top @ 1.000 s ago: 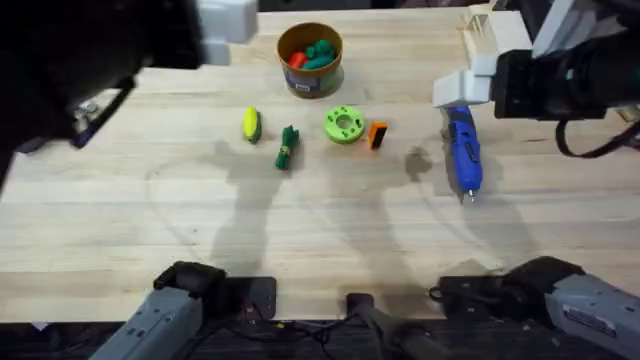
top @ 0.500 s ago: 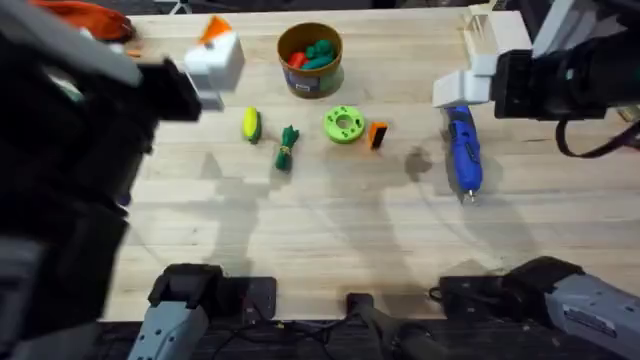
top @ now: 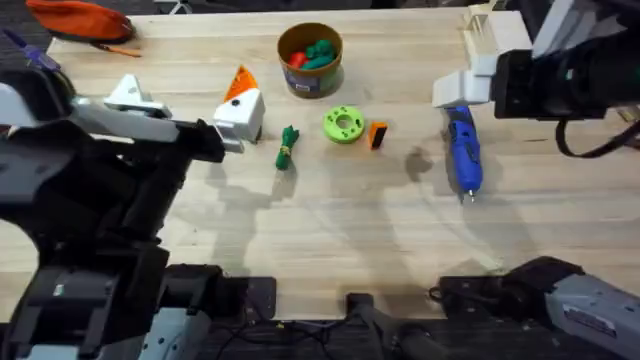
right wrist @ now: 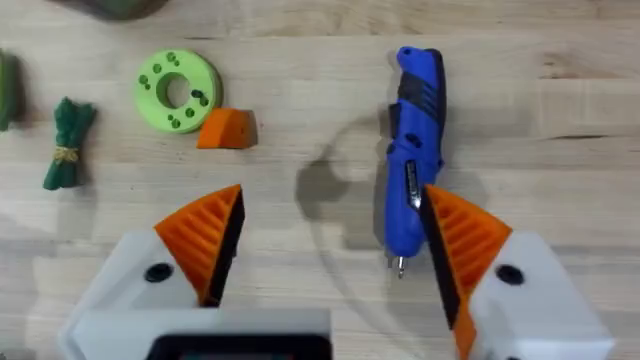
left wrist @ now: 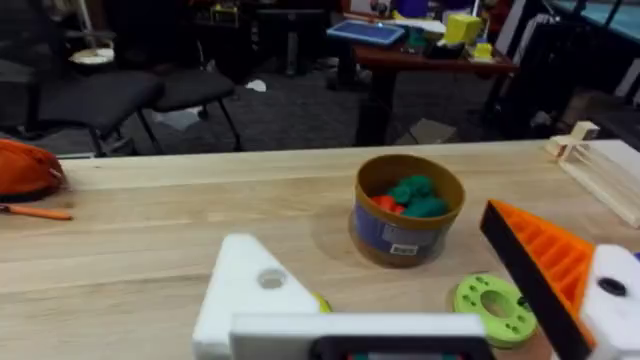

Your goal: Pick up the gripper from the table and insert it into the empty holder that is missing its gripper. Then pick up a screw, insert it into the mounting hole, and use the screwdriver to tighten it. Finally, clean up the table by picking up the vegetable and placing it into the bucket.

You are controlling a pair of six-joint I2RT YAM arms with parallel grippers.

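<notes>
The small orange gripper [top: 377, 134] [right wrist: 227, 128] lies on the table [top: 330, 225] beside a green disc [top: 343, 124] [right wrist: 178, 90]. My left gripper [top: 186, 88] [left wrist: 372, 268] is open above the table left of the bucket [top: 310, 58] [left wrist: 405, 210]. One of its fingers is the bare white holder [top: 133, 95] [left wrist: 255, 290]; the other carries an orange ribbed tip [left wrist: 545, 262]. My right gripper [top: 465, 86] [right wrist: 333, 200] hangs open over the blue screwdriver [top: 463, 150] [right wrist: 412, 190]. A green vegetable [top: 287, 147] [right wrist: 68, 140] lies left of the disc.
The bucket holds red and green toy vegetables. An orange pouch [top: 80, 18] [left wrist: 25, 165] lies at the far left corner. A wooden rack [top: 485, 30] [left wrist: 600, 165] stands at the far right. The left arm's dark bulk covers the table's left side.
The left arm has swung down and to the right. Its fingers now cover the spot where a yellow vegetable lay. The right arm has not moved.
</notes>
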